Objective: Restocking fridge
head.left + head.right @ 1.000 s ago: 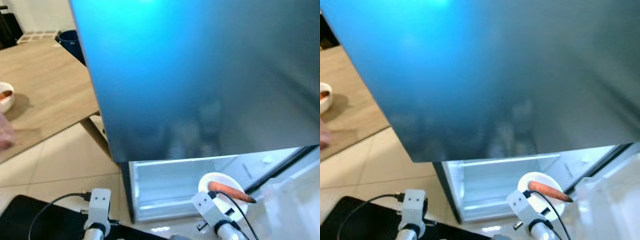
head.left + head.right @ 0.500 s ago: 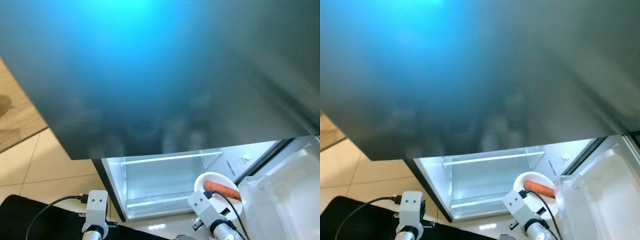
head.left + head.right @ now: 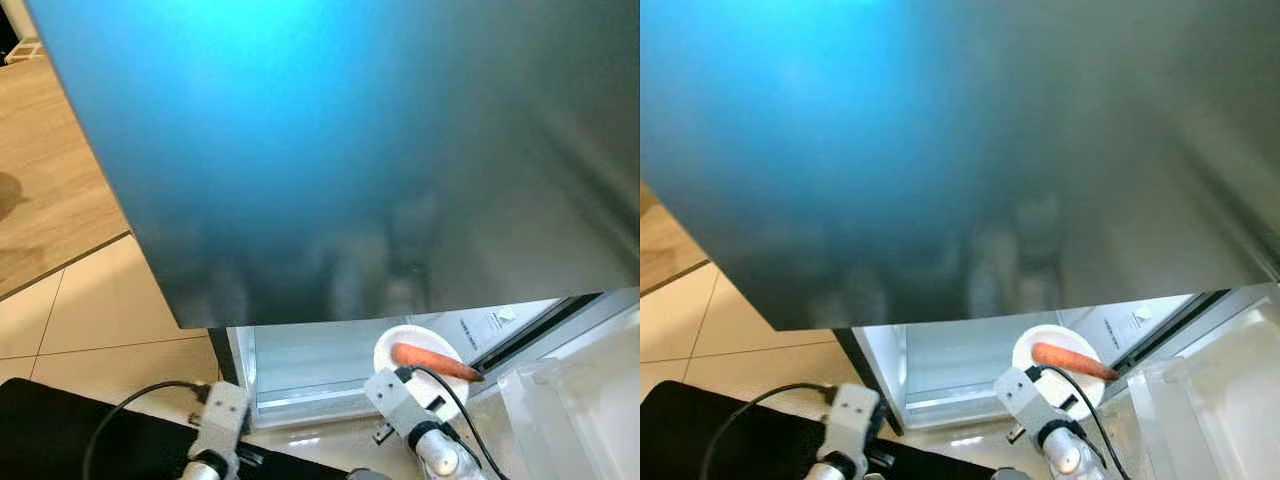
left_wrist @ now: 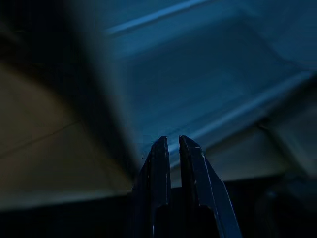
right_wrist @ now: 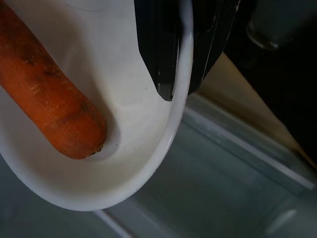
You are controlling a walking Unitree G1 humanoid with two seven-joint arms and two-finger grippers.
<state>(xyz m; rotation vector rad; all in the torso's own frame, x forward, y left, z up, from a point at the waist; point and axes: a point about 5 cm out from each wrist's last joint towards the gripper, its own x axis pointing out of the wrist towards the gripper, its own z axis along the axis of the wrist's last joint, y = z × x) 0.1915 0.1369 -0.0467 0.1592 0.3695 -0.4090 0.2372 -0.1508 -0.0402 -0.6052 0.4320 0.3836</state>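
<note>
Wooden worktop (image 3: 50,190), one, far left. Left gripper (image 4: 172,144), one: fingers nearly together, empty, before one open fridge compartment (image 3: 300,365). Right gripper (image 5: 181,74), one: fingers clamped on one white shallow bowl's (image 3: 412,352) rim; one orange carrot (image 3: 432,362) inside.

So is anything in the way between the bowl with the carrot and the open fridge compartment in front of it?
Nothing visible blocks it. The right gripper is clamped on the rim of the white bowl holding the carrot, right at the lit, open fridge compartment. The dark fridge door looms above, not across the opening.
</note>
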